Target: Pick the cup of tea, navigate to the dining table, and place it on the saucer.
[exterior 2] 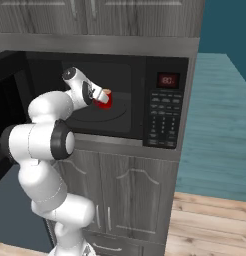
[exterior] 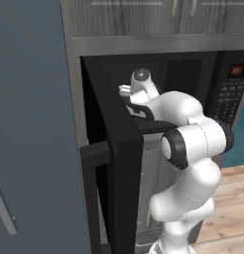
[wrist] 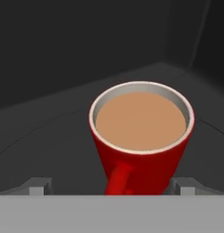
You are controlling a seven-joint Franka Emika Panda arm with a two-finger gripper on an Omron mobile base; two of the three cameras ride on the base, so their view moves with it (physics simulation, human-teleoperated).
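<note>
My claw (wrist: 112, 186) is reached into the open microwave (exterior 2: 120, 95), spread wide with a fingertip (wrist: 38, 185) on either side of the cup of tea (wrist: 141, 136), not yet closed on it. The red cup stands upright on the dark microwave floor, its handle (wrist: 117, 178) turned toward me, full of light brown tea. The microwave door (exterior: 119, 163) hangs open at my left.

arm reaches forward, end effector (wrist: 112, 186) fingers spread wide.
</note>
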